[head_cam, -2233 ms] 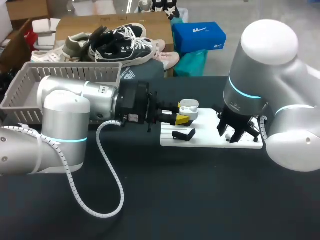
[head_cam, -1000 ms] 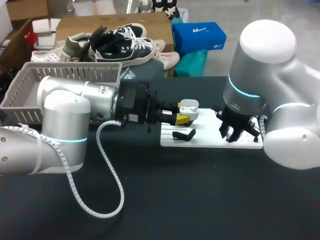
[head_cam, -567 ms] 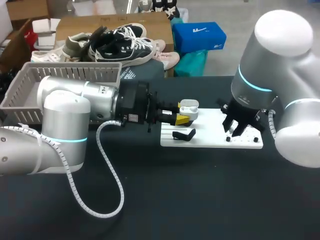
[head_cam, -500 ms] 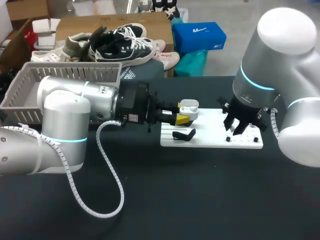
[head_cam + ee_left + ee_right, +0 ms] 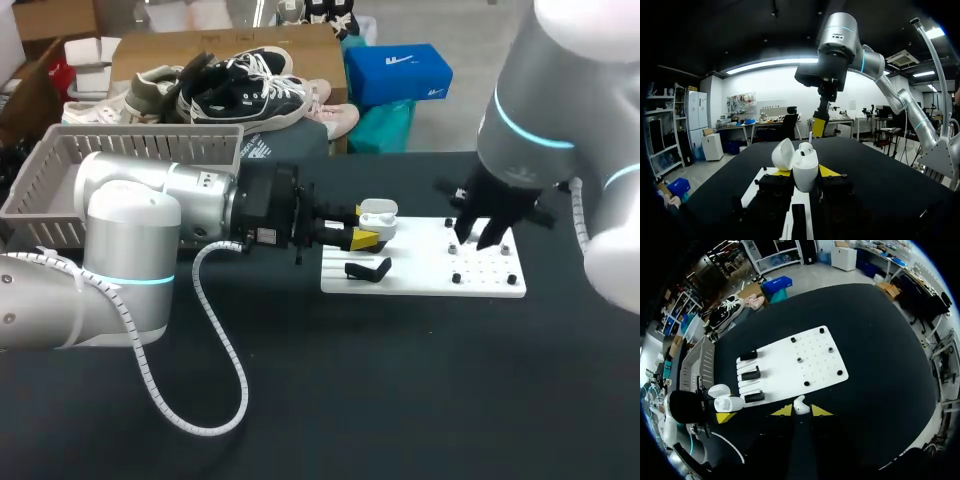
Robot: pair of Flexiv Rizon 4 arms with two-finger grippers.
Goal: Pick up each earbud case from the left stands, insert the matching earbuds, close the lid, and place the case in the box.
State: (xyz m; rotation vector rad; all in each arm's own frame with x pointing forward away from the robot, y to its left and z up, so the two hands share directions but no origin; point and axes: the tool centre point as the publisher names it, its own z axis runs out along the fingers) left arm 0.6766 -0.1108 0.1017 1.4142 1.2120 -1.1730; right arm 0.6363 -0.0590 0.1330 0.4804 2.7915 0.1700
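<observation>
- Right wrist view: a white earbud (image 5: 800, 405) sits pinched between the yellow tips of the right gripper (image 5: 800, 411), stem pointing down into the fingers as far as can be told.
- The open case (image 5: 726, 403) lies off to one side of that gripper, past the near end of the white board (image 5: 815, 365) and level with the row of black stands (image 5: 751, 375). The earbud must therefore travel sideways across the board, then down.
- In the left wrist view the case (image 5: 805, 170) stands upright, mouth up and lid (image 5: 784, 154) swung back to the side. The left gripper (image 5: 804, 172) is clamped on its body from both sides. What looks like one earbud is already seated in it.
- From the head view, the right gripper (image 5: 478, 238) hangs above the board's (image 5: 420, 275) right half, well apart from the case (image 5: 377, 222) at the board's left end. Only the right arm carries the missing piece, so the move looks to be its own.
- The grey basket (image 5: 60, 170) waits behind the left arm.
- Against the earlier frames, the right arm has lifted clear of the board, where its fingers had been down among the pegs. The left arm and case have not shifted.
</observation>
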